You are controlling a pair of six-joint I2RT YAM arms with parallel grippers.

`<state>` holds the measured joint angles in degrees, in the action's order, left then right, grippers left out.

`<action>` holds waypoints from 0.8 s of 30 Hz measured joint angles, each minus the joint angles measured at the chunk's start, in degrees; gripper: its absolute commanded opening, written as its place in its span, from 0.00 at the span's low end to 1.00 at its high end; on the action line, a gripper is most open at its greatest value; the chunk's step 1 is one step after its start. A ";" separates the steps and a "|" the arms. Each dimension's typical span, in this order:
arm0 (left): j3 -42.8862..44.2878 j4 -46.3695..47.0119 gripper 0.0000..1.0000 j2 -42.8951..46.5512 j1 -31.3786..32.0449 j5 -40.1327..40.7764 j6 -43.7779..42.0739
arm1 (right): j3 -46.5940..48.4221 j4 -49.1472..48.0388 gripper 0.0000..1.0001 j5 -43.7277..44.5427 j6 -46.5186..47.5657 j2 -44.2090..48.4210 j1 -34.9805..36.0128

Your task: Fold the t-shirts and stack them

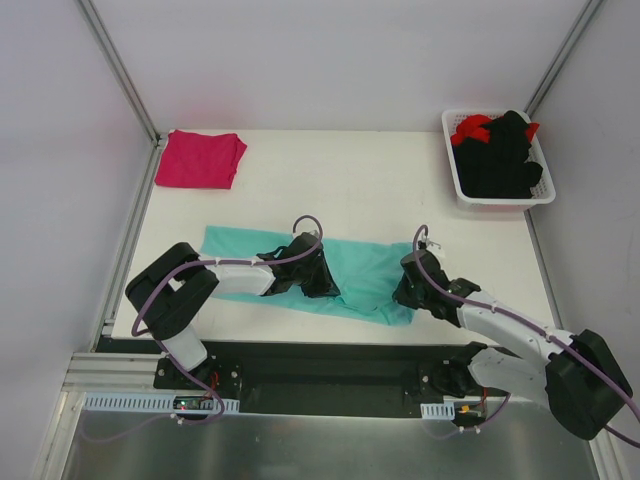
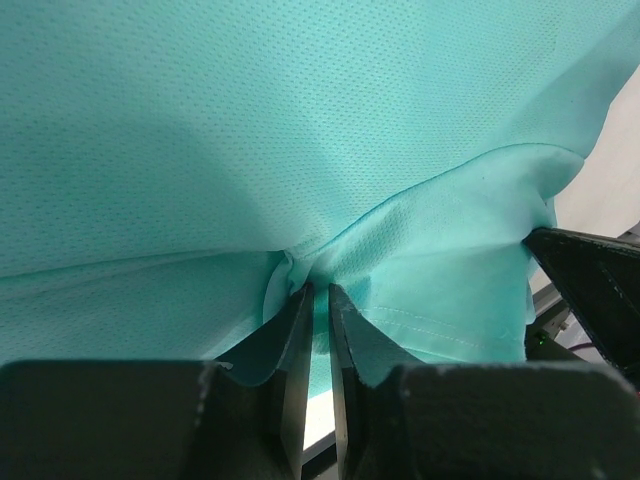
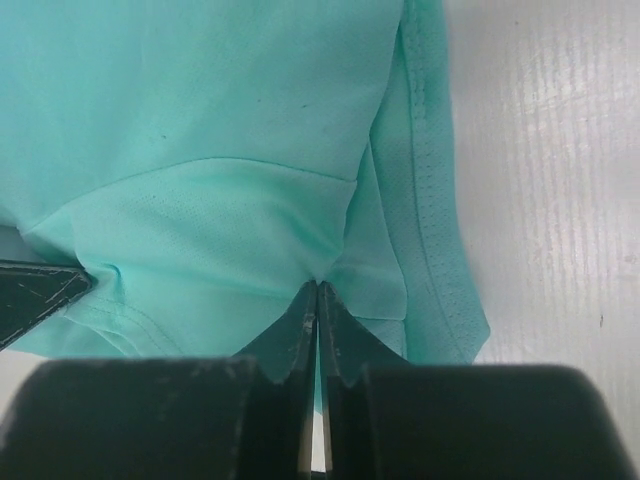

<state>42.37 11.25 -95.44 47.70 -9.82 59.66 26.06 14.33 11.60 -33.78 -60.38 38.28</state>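
A teal t-shirt point(image 1: 360, 275) lies spread across the table's near middle. My left gripper point(image 1: 322, 283) rests on its near edge; in the left wrist view the left gripper point(image 2: 317, 292) is shut on a pinch of the teal t-shirt point(image 2: 300, 130), its jaws almost together with cloth bunched at the tips. My right gripper point(image 1: 408, 290) sits at the shirt's right end; in the right wrist view the right gripper point(image 3: 317, 288) is shut tight on a fold of the teal t-shirt point(image 3: 200, 130) near its hem. A folded magenta t-shirt point(image 1: 202, 158) lies at the far left corner.
A white basket point(image 1: 464, 190) at the far right holds black and red garments point(image 1: 497, 152). Bare white table point(image 1: 340, 180) lies between the shirts. Metal frame posts rise at both far corners, and the table's near edge runs just in front of the teal shirt.
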 measured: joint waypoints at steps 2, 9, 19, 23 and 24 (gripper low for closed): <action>0.00 0.00 0.12 0.00 0.00 0.00 -0.02 | 0.00 0.15 0.03 -0.02 0.22 0.39 -0.42; 0.00 0.00 0.12 0.00 0.00 0.00 -0.02 | -0.28 1.51 0.03 -0.33 0.37 2.40 -0.96; 0.00 -0.11 0.11 0.00 0.00 -0.02 -0.02 | -2.32 2.64 0.10 -1.77 0.28 4.09 -0.98; 0.02 -0.15 0.11 0.00 0.00 -0.02 0.00 | -2.38 2.84 0.25 -2.01 0.35 3.61 -1.01; 0.02 -0.17 0.11 0.00 0.00 -0.04 0.00 | -2.36 2.89 0.30 -2.01 0.46 3.15 -1.03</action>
<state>42.39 11.07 -95.44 47.70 -9.87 59.66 23.70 17.21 9.58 -33.32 -57.23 37.26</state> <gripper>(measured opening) 0.115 0.213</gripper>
